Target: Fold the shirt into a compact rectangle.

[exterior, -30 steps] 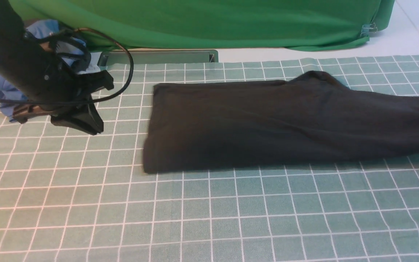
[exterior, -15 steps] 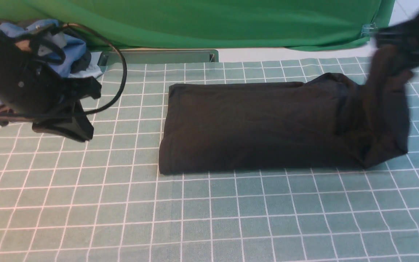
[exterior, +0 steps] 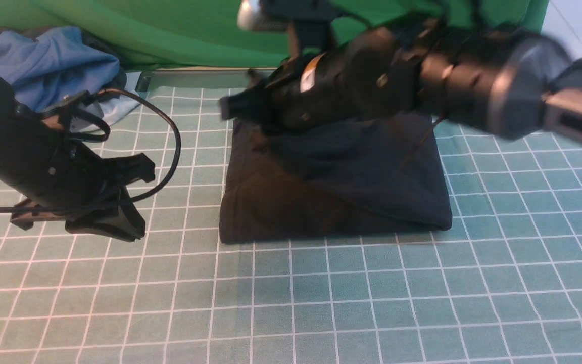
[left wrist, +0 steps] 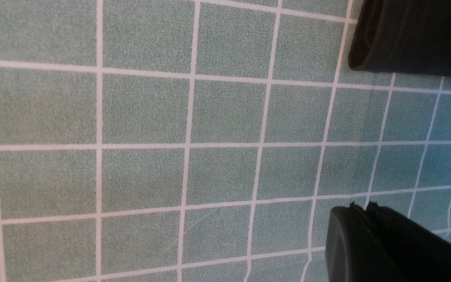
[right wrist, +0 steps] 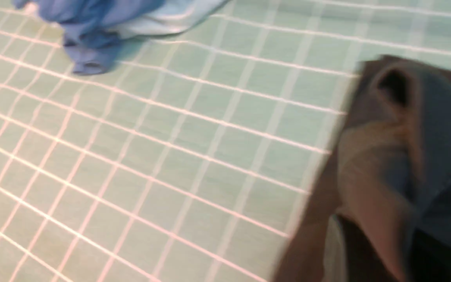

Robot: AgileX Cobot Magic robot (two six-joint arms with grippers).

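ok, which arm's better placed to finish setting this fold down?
Right, probably. The right gripper is over the far left corner of the shirt, at the folded-over layer. The left gripper is shut, off to the side over the tablecloth, apart from the shirt.

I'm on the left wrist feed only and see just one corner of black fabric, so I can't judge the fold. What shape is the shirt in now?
Observer: In the front view the shirt lies doubled over as a squarish block, with a folded-over layer covering its right part.
Operator: Where is the other arm working?
Observer: The right tool is raised over the shirt's far left corner; it is too blurred to tell whether it grips fabric.
Operator: Anything else on my side?
Observer: A blue clothes heap lies at the far left, beyond the left tool, apart from the shirt.
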